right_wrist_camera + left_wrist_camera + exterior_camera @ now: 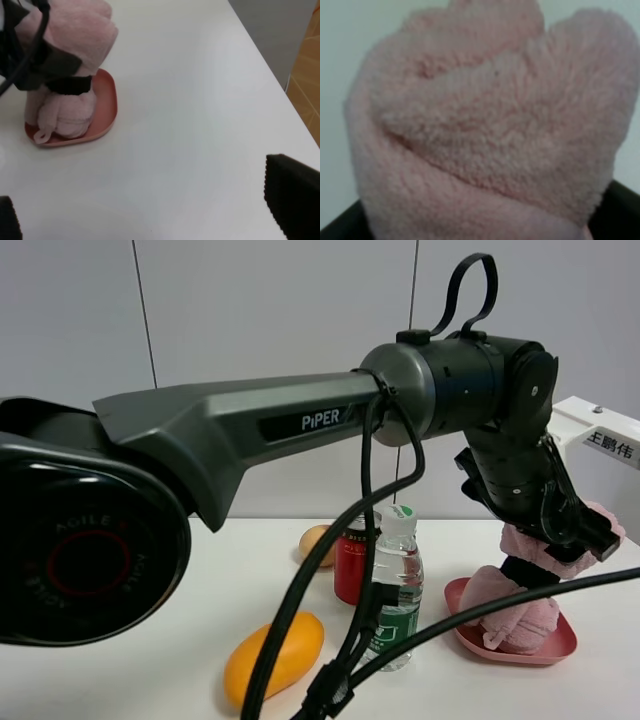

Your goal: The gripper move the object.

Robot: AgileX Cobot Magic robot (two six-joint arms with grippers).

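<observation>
the left tool (570, 535) is clamped on the pink towel (512, 618), its lower end resting on the plate (556, 651). the right tool (150, 205) hangs over the surface (200, 125), fingers apart.

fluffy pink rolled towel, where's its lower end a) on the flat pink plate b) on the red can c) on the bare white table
A: in the right wrist view the lower end of the fluffy pink rolled towel rests on the flat pink plate, with the left gripper closed on its upper part.
</observation>
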